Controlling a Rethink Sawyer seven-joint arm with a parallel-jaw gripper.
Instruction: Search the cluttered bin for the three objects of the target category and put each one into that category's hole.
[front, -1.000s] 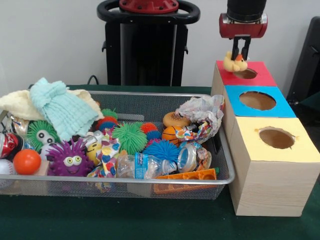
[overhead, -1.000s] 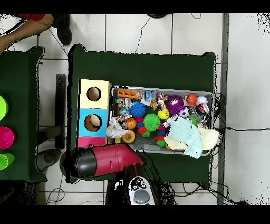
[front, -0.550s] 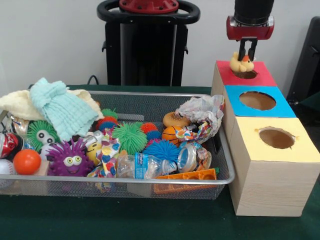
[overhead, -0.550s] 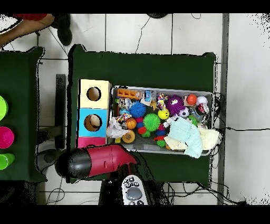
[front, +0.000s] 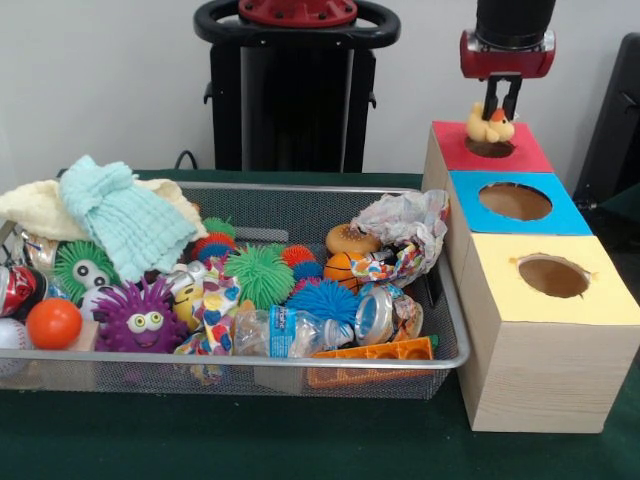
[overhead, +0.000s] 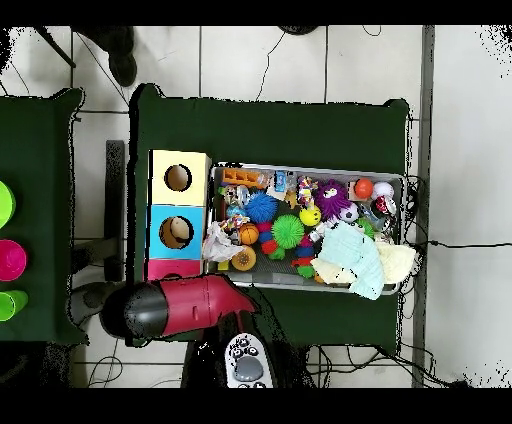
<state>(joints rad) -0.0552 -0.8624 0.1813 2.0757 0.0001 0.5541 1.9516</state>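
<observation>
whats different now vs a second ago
The gripper, shut on the yellow duck, has shifted right in the front view, so the duck now hangs over the red box's hole rather than at its left edge. A person's arm left the overhead view's top corner. The bin and its toys are unchanged.

Yellow duck (front: 490, 126) over red box top (front: 520, 150).
</observation>
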